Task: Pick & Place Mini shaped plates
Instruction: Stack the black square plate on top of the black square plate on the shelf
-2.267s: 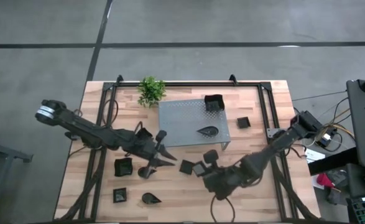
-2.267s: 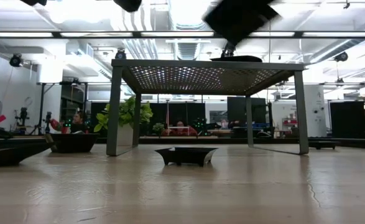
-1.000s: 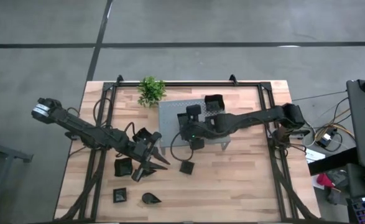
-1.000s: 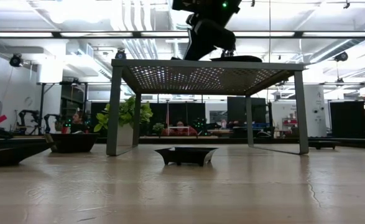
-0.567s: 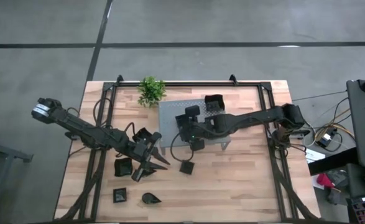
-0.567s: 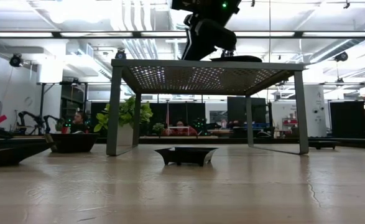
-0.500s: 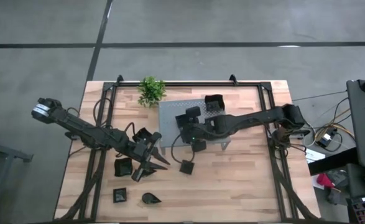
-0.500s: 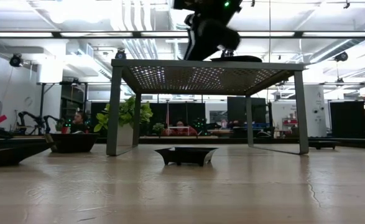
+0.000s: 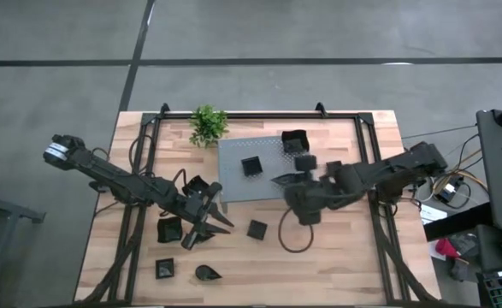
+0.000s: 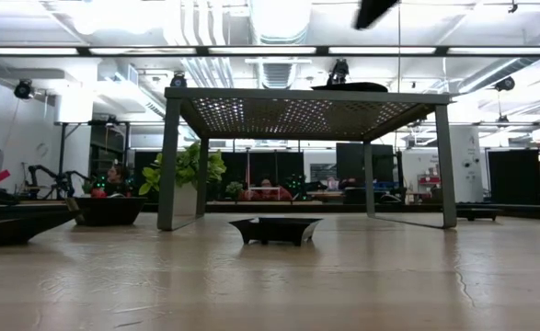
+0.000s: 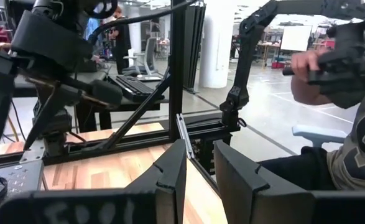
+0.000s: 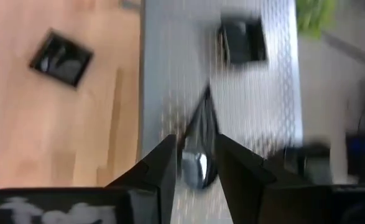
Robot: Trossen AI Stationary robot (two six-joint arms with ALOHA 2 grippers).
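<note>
The mini shaped plates are glossy black dishes. On the grey perforated stand [image 9: 263, 171] lie a small square one [image 9: 251, 166], a teardrop one [image 9: 283, 180] and a larger square one [image 9: 295, 141]. Others rest on the table: several square ones and a teardrop one [image 9: 205, 273]. My right gripper [image 9: 292, 198] hovers open above the stand's near right corner, and in its wrist view the teardrop plate [image 12: 198, 140] shows beyond its fingers. My left gripper [image 9: 209, 229] hangs open over the table's left half, holding nothing.
A small green potted plant [image 9: 208, 125] stands at the far edge, left of the stand. A black frame [image 9: 148, 128] runs along the table's sides. In front of the stand, a square plate [image 10: 276, 228] sits on the wood. A cable loop [image 9: 293, 239] hangs below my right arm.
My right gripper has opened and let go of the small square plate, which now lies on the left part of the stand. The gripper has then risen and drawn back toward the table's right and near edges, turning as it went.
</note>
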